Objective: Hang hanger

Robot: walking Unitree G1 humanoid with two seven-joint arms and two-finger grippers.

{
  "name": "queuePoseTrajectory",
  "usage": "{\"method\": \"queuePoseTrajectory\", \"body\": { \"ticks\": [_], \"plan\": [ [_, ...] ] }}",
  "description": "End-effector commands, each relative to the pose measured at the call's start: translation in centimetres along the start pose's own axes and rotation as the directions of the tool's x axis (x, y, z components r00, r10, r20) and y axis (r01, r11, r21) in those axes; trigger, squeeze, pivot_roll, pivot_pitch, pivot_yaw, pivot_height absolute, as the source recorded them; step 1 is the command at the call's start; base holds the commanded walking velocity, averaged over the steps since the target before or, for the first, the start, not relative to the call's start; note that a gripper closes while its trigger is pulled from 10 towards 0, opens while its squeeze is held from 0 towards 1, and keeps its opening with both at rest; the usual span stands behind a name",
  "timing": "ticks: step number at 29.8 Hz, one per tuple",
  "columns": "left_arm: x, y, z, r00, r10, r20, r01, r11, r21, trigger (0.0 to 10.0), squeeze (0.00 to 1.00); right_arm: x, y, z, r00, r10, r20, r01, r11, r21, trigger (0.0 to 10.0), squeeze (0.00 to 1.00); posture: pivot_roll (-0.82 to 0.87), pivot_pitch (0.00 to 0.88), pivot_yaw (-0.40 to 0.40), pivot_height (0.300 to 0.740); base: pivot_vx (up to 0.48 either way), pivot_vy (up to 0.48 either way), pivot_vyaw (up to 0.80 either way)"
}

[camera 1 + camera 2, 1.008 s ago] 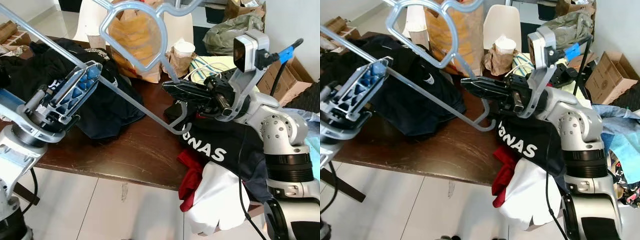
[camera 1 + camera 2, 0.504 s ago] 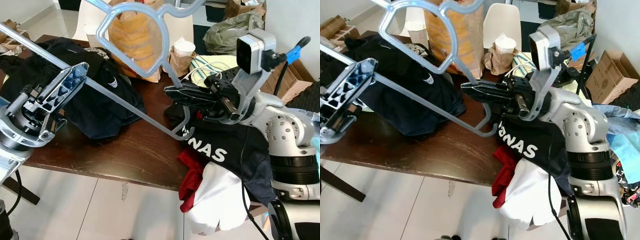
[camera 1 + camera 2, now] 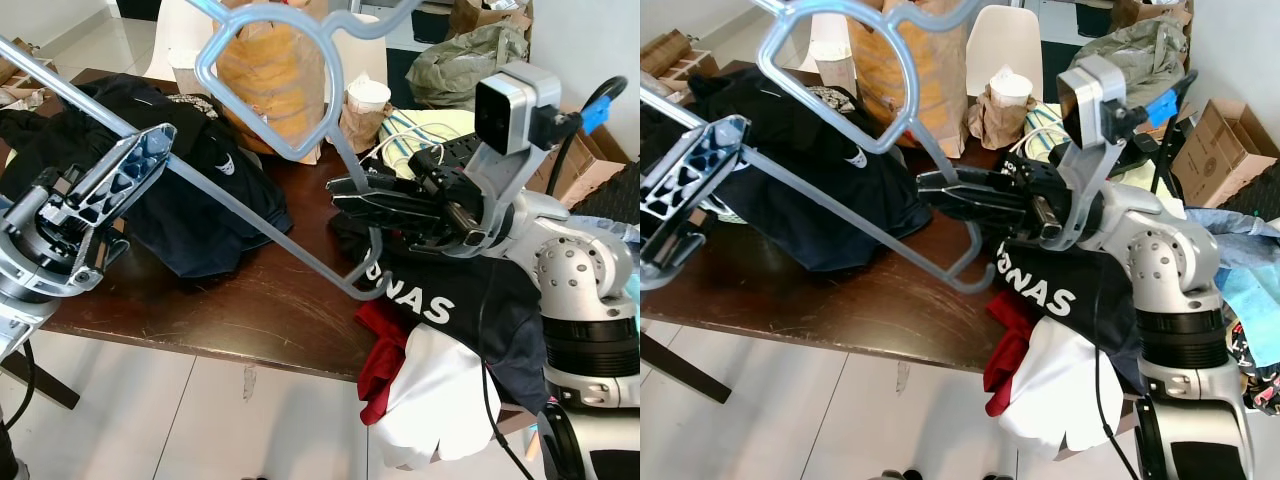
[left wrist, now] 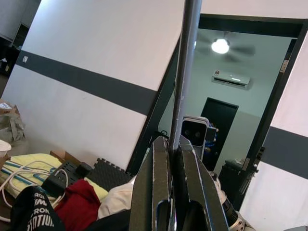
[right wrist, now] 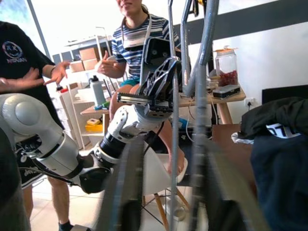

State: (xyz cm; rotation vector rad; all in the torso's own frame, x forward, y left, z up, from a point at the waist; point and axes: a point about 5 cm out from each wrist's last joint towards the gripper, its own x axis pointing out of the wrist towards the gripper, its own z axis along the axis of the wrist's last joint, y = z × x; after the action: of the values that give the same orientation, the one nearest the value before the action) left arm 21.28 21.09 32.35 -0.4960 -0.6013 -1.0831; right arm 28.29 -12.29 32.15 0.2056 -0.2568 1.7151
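Gripping the grey hanger (image 3: 262,215) above the table (image 3: 250,310), the left gripper (image 3: 140,165) stays clamped on its bar. The right gripper (image 3: 345,190), now shifted slightly rightward, is open around its end; hanging remains undone.

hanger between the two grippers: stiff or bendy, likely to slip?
The hanger is probably fairly stiff: its bar runs straight from the left gripper to the right gripper with no sag. Likely light, being thin grey plastic. It may pivot or slide, since its smooth narrow bar sits between the left gripper's fingers.
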Motion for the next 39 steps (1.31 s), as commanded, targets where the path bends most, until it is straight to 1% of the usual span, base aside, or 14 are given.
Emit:
{"method": "queuePoseTrajectory", "body": {
  "ticks": [1,2,3,4,8,10,13,16,18,19,22,33,35,39],
  "plan": [
    [0.1,-0.5,0.1,0.999,-0.021,-0.031,0.021,1.0,0.017,0.0,0.0,0.4,0.7,0.3,0.998,0.052,0.022,-0.052,0.999,-0.01,10.0,1.0,-0.02,0.179,-0.04,0.74,0.0,0.0,0.0],
    [0.1,-0.6,0.1,0.999,-0.023,-0.034,0.024,1.0,0.017,0.0,0.0,0.6,0.7,0.4,0.999,0.046,0.029,-0.045,0.999,-0.022,10.0,0.25,-0.02,0.18,-0.039,0.74,0.0,0.0,0.0],
    [0.1,-0.6,0.1,0.999,-0.023,-0.034,0.024,1.0,0.017,0.0,0.0,0.6,0.7,0.4,0.999,0.046,0.029,-0.045,0.999,-0.022,10.0,0.25,-0.02,0.18,-0.039,0.74,0.0,0.0,0.0],
    [0.1,-0.6,0.1,0.999,-0.024,-0.037,0.024,1.0,0.015,0.0,0.0,0.7,0.7,0.4,0.999,0.042,0.032,-0.041,0.999,-0.028,10.0,0.0,-0.02,0.177,-0.036,0.74,0.0,0.0,0.0],
    [0.2,-0.6,-0.2,0.998,-0.034,-0.047,0.034,0.999,0.002,0.0,0.0,1.6,0.2,0.4,1.0,-0.002,0.029,0.004,0.999,-0.048,10.0,0.0,-0.02,0.18,-0.034,0.74,0.0,0.0,0.0],
    [0.2,-0.6,-0.2,0.998,-0.034,-0.047,0.034,0.999,0.002,0.0,0.0,1.6,0.2,0.4,1.0,-0.002,0.029,0.004,0.999,-0.048,10.0,0.0,-0.02,0.18,-0.034,0.74,0.0,0.0,0.0],
    [0.2,-0.7,-0.6,0.998,-0.038,-0.054,0.037,0.999,-0.013,0.0,0.0,2.4,-0.3,0.6,0.997,-0.043,0.063,0.046,0.997,-0.054,10.0,0.0,-0.02,0.182,-0.031,0.74,0.0,0.0,0.0],
    [0.2,-0.7,-0.6,0.998,-0.038,-0.054,0.037,0.999,-0.013,0.0,0.0,2.4,-0.3,0.6,0.997,-0.043,0.063,0.046,0.997,-0.054,10.0,0.0,-0.02,0.182,-0.031,0.74,0.0,0.0,0.0],
    [0.2,-0.7,-0.7,0.997,-0.041,-0.059,0.04,0.999,-0.021,0.0,0.0,2.8,-0.6,0.8,0.994,-0.072,0.086,0.076,0.996,-0.052,10.0,0.0,-0.02,0.182,-0.031,0.74,0.0,0.0,0.0],
    [0.3,-0.9,-1.2,0.996,-0.056,-0.063,0.054,0.998,-0.046,0.0,0.0,3.8,-1.5,1.1,0.982,-0.147,0.118,0.153,0.987,-0.043,10.0,0.0,-0.02,0.182,-0.032,0.74,0.0,0.0,0.0],
    [0.4,-1.0,-1.5,0.996,-0.063,-0.064,0.06,0.997,-0.057,0.0,0.0,4.1,-1.8,1.2,0.978,-0.168,0.123,0.174,0.984,-0.036,10.0,0.0,-0.02,0.182,-0.033,0.74,0.0,0.0,0.0],
    [1.0,-1.2,-2.2,0.994,-0.075,-0.074,0.07,0.995,-0.076,0.0,0.0,4.8,-1.2,0.6,0.989,-0.116,0.089,0.118,0.993,-0.016,10.0,0.0,-0.03,0.184,-0.037,0.74,0.0,0.0,0.0],
    [1.0,-1.3,-2.3,0.994,-0.077,-0.076,0.071,0.994,-0.077,0.0,0.0,4.9,-0.9,0.5,0.994,-0.087,0.073,0.088,0.996,-0.01,10.0,0.0,-0.03,0.183,-0.038,0.74,0.0,0.0,0.0],
    [1.0,-1.3,-2.3,0.994,-0.075,-0.084,0.069,0.995,-0.073,0.0,0.0,4.9,-0.1,0.5,0.995,-0.014,0.098,0.012,1.0,0.027,10.0,0.0,-0.03,0.186,-0.038,0.74,0.0,0.0,0.0]
  ]
}}
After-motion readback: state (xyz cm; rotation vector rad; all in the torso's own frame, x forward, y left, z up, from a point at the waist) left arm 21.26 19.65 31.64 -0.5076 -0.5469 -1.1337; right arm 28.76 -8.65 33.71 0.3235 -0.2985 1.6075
